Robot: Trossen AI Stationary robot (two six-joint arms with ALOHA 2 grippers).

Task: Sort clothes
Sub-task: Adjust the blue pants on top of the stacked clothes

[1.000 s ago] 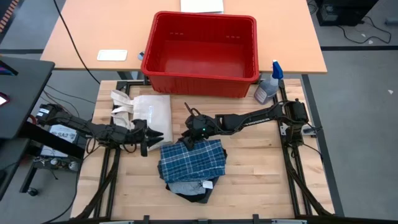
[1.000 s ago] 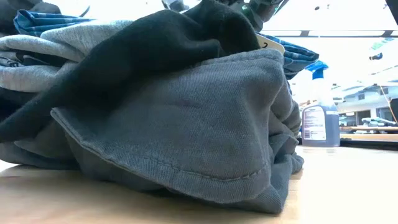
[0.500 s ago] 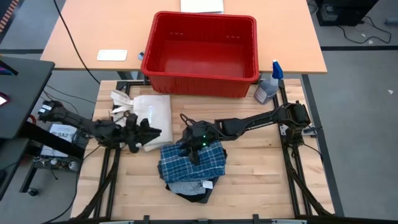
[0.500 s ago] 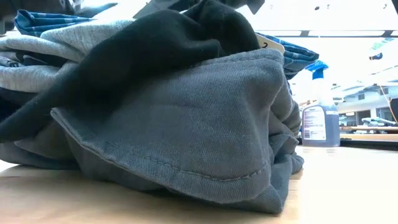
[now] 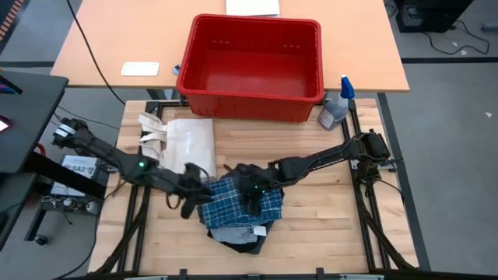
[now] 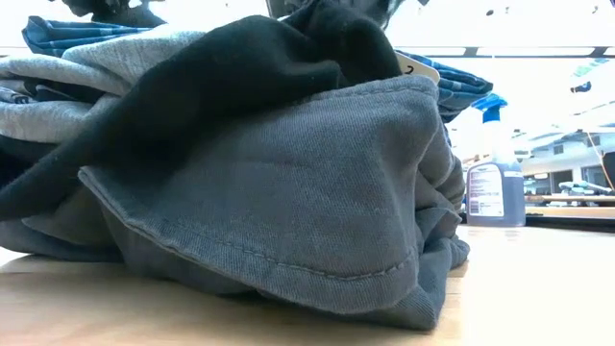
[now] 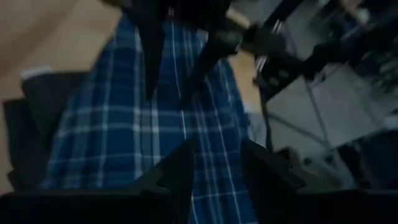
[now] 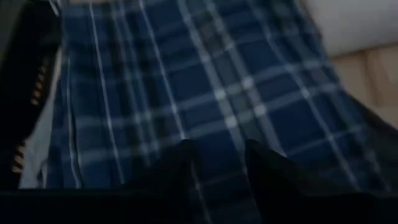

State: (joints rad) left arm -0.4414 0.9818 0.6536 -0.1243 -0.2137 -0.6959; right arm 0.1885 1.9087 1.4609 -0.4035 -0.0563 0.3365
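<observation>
The blue-and-white plaid piece (image 5: 233, 204) lies on top of a pile, over the charcoal-grey shorts (image 5: 237, 232) and the black piece (image 5: 243, 246). In the low view the shorts (image 6: 288, 192) fill the front, with the black piece (image 6: 250, 67) draped over them and the plaid (image 6: 58, 34) behind. My left gripper (image 5: 194, 199) (image 7: 217, 149) is open at the plaid's left edge. My right gripper (image 5: 254, 198) (image 8: 221, 152) is open, pointing down over the plaid's middle (image 8: 186, 87). My right gripper's open fingers (image 7: 149, 56) stand tips-down right at the plaid piece's middle; whether they touch the cloth I cannot tell. My left gripper's open fingers (image 7: 180, 168) hang over the plaid's left part; I see no plain contact.
A cream-white tote bag (image 5: 191, 140) lies on the table left of and beyond the pile. A red bin (image 5: 187, 70) stands at the far edge, with a spray bottle (image 5: 336, 105) (image 6: 495, 183) to its right. Bare wood (image 5: 327, 218) shows right of the pile.
My left gripper has moved from beside the tote bag toward the table's right and near edge, reaching the plaid's left edge. My right gripper has moved from the plaid's far edge toward the near edge, over its middle. The clothes have stayed where they were.
</observation>
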